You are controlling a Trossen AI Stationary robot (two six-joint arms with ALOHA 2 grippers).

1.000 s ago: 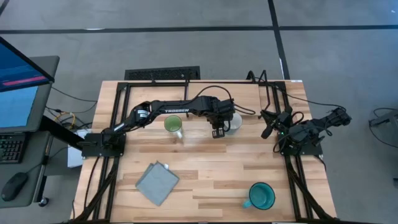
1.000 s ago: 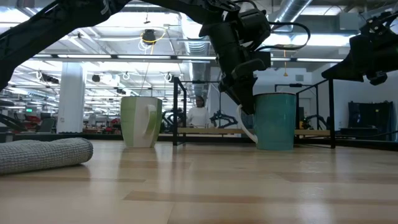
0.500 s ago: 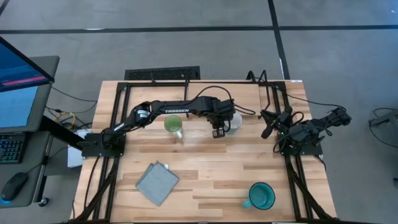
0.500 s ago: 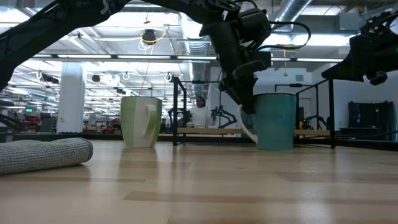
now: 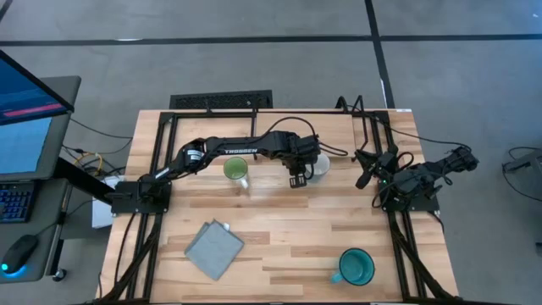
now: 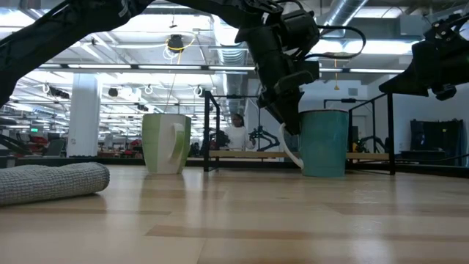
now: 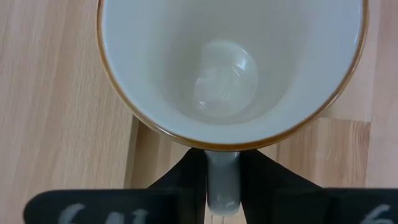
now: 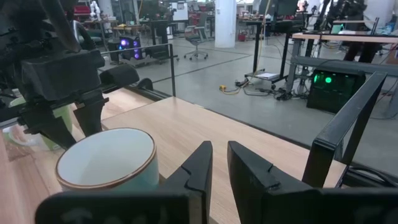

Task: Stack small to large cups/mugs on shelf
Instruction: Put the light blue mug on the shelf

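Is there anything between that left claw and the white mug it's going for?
No. The left gripper is already shut on the handle of the white mug, so nothing separates them. The light green mug stands apart to one side, and the right gripper waits near the table's right edge.

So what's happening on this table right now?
The left gripper is shut on the handle of the white mug, which sits on the tabletop beside the light green mug. The right gripper waits at the table's right side, partly open and empty. The teal mug stands on the tabletop near the front, and a grey cloth lies to its left.
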